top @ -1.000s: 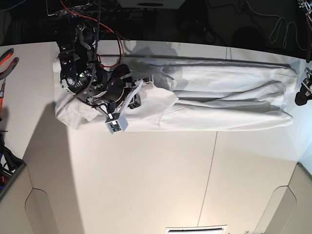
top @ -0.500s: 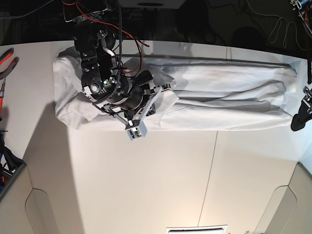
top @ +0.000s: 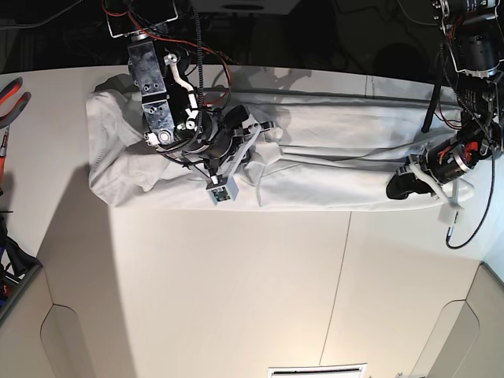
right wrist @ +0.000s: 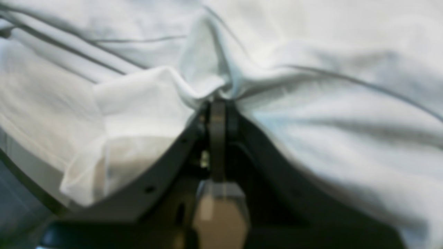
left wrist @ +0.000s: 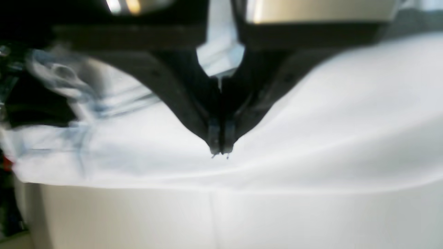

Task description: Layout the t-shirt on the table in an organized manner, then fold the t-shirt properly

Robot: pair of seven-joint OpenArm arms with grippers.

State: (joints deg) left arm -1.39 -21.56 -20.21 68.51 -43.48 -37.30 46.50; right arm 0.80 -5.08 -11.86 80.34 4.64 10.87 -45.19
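The white t-shirt (top: 354, 146) lies as a long wrinkled band along the far side of the table (top: 236, 276). My right gripper (top: 253, 154) is at the shirt's left part, shut on a bunched fold of cloth (right wrist: 207, 86) that rises to a peak at the fingertips. My left gripper (top: 396, 187) sits at the shirt's near edge on the right. In the left wrist view that gripper (left wrist: 220, 152) has its fingers pressed together on the t-shirt (left wrist: 328, 114), just above the hem.
Red-handled pliers (top: 12, 96) lie at the table's left edge. A thin dark seam (top: 340, 268) runs across the tabletop toward the front. Cables and dark equipment (top: 465, 39) hang behind the far edge. The front corners are cut out.
The left arm came in from the right edge onto the shirt's near hem and its jaws closed. The right arm carried its pinched cloth a little rightward and farther back.
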